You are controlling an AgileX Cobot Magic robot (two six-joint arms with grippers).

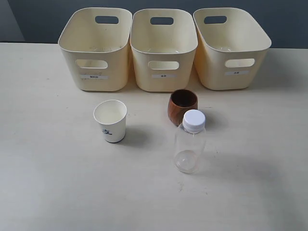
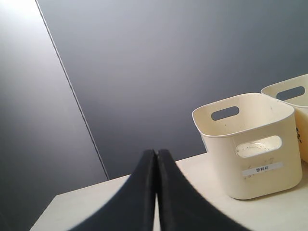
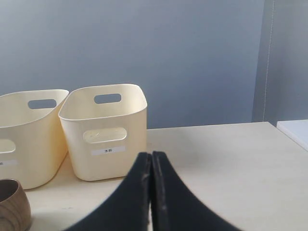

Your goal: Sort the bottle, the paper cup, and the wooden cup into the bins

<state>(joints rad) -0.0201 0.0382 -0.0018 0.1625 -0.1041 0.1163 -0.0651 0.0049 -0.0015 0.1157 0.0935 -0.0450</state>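
Three cream bins stand in a row at the back of the table: left bin [image 1: 96,50], middle bin [image 1: 163,50], right bin [image 1: 231,48]. In front of them the white paper cup [image 1: 110,120] stands upright at left. The brown wooden cup [image 1: 183,107] stands right of centre, and the clear bottle [image 1: 190,142] with its white cap stands just in front of it. Neither arm shows in the exterior view. My left gripper [image 2: 156,153] is shut with nothing in it, facing the left bin [image 2: 248,144]. My right gripper [image 3: 150,155] is shut and empty, held high and well back from the right bin [image 3: 106,132] and the wooden cup [image 3: 13,204].
The table [image 1: 57,183] is pale wood with a dark grey wall behind it. A second bin [image 2: 291,98] shows at the edge of the left wrist view, and the middle bin [image 3: 26,134] in the right wrist view. A white surface [image 3: 294,131] lies past the table's right side.
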